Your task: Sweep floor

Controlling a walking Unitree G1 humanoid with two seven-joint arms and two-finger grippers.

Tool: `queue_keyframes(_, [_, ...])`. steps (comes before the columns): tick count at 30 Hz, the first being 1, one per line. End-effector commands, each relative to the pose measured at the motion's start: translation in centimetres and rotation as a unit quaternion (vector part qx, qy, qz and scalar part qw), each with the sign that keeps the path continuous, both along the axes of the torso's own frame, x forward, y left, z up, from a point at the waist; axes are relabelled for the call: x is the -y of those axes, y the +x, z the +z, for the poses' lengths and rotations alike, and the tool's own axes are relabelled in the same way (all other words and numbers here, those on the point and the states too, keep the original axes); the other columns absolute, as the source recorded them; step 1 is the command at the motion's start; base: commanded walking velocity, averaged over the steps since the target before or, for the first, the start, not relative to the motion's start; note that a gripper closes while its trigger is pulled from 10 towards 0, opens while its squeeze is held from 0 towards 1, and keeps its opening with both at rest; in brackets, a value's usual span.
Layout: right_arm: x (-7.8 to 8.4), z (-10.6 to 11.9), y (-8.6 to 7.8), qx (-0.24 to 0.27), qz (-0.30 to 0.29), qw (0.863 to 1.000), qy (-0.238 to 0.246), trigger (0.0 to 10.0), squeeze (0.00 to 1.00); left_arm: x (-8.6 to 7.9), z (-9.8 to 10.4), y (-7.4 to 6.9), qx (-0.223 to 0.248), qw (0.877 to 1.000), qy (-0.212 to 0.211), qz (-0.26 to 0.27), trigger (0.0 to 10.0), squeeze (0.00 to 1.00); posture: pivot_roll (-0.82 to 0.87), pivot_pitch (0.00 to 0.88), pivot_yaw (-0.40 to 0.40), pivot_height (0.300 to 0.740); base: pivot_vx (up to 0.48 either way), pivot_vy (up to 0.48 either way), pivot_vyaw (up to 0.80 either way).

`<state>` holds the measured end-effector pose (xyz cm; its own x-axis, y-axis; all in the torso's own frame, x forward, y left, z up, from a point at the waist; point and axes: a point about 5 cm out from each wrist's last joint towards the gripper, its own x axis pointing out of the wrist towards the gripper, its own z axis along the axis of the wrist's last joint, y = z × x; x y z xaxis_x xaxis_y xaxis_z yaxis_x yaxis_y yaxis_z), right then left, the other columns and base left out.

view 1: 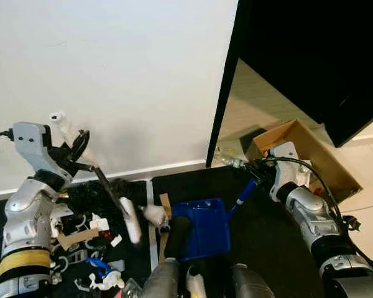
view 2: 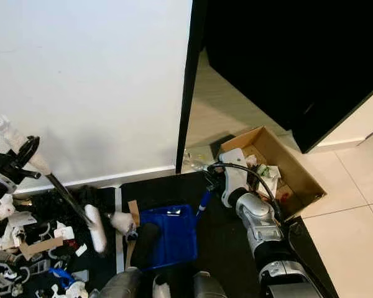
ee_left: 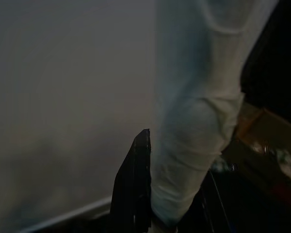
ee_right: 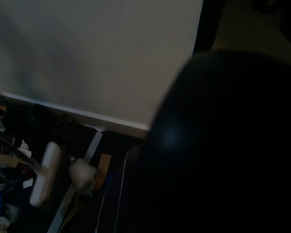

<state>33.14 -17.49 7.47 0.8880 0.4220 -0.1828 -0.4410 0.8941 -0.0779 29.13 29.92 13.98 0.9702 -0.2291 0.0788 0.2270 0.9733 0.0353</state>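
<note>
Over the litter (view 1: 90, 248), raised left arm (view 1: 34, 186)

A dark blurred bulk (ee_right: 218, 145) blocks my right wrist view; my left arm (view 1: 18, 248) runs off the edge.

A white wall (view 1: 124, 81) is seen behind the brush, with a white skirting board (view 1: 155, 169) along its foot. To the right of the dustpan, an open cardboard box (view 1: 311, 155) holding scraps is set on pale floor tiles (view 2: 354, 205). Above the box, a dark doorway (view 1: 311, 56) is framed by a black edge (view 1: 224, 93).
</note>
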Motion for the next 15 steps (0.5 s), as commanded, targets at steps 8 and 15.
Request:
queue_keyframes(8, [0.3, -1.0, -0.6, -0.023, 0.004, 1.0, -0.008, 10.0, 0.0, -0.9, -3.2, -0.1, -0.043, 0.998, 0.023, 0.042, 10.0, 0.0, 0.16, 0.235, -0.02, 0.74, 0.0, 0.0, 0.0])
queue_keyframes(15, [0.6, -1.1, -0.7, -0.025, -0.001, 1.0, -0.009, 10.0, 0.0, 0.1, -4.1, 0.1, -0.053, 0.998, -0.01, 0.02, 10.0, 0.0, 0.16, 0.236, -0.019, 0.74, 0.0, 0.0, 0.0])
